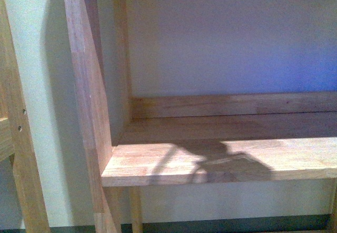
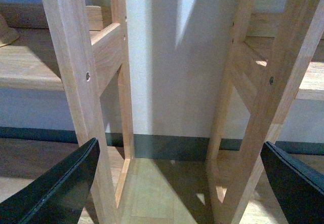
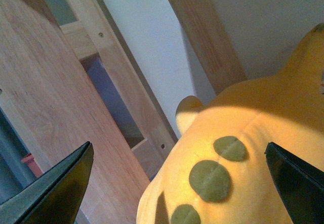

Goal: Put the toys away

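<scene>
right end effector (image 3: 177, 183) is spread wide with the plush toy (image 3: 238, 163) filling the lower right of its frame, not gripped as far as you can see. left end effector (image 2: 177, 183) is wide and empty. your shelf (image 1: 210, 162) has no toy on it, so putting away isn't done.

No text, labels or numbers can be read anywhere
</scene>
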Available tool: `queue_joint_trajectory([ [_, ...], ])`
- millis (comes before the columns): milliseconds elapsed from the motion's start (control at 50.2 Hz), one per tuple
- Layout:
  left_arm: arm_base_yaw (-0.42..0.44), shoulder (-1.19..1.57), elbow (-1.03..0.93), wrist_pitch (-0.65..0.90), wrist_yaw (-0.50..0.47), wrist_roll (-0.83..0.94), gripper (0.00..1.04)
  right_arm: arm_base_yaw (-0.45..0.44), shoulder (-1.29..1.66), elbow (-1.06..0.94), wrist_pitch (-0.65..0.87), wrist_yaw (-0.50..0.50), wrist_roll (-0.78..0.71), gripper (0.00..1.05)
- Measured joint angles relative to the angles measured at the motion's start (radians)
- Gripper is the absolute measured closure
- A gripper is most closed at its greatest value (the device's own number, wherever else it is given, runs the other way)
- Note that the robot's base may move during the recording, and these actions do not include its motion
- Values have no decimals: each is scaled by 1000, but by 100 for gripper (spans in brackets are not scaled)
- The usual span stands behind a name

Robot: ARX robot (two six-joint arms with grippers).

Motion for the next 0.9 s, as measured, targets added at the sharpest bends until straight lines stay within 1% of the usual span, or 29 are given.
queue_joint_trajectory([
  [179,0,0,0,0,0,0,6,-20,-92,-140,57,26,-24,0],
  [299,0,0,0,0,0,0,6,-24,-225,-330,124,87,-112,0],
  [458,0,0,0,0,0,0,6,-32,-407,-565,216,137,-221,0],
  [677,0,0,0,0,0,0,6,-61,-640,-878,289,212,-385,0],
  [796,0,0,0,0,0,0,6,-96,-766,-1039,304,215,-473,0],
  [896,0,0,0,0,0,0,6,-153,-862,-1155,308,184,-490,0],
])
